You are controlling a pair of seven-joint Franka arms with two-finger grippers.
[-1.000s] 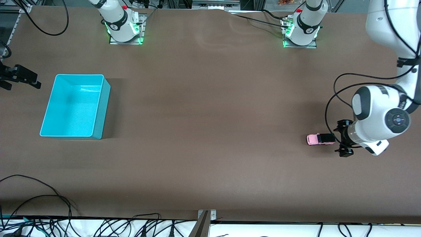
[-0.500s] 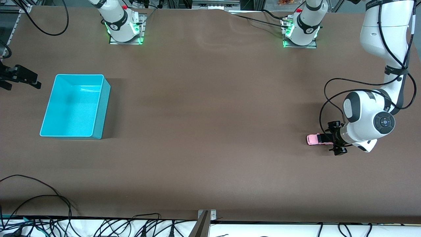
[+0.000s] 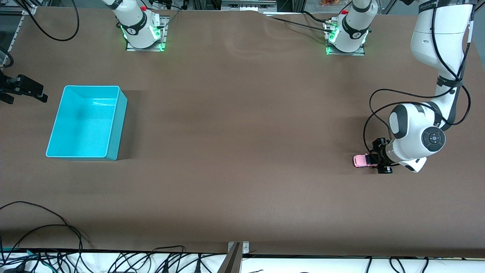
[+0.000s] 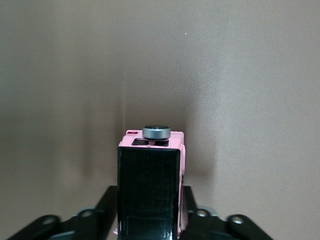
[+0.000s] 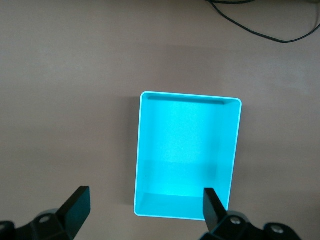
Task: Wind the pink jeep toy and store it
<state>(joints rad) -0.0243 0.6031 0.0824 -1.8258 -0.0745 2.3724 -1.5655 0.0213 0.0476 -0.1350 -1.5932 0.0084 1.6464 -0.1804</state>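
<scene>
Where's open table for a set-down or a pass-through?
Bare table runs from the turquoise bin to the pink jeep toy. Crowded only at the jeep, with the left gripper around it. Right gripper waits open above the bin's end.

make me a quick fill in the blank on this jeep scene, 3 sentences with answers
1. The left hand has its fingers on either side of the ____ jeep toy.
2. The turquoise bin holds ____.
3. The right hand, fingers spread, hangs over the ____.

Missing words: pink; nothing; turquoise bin
</scene>
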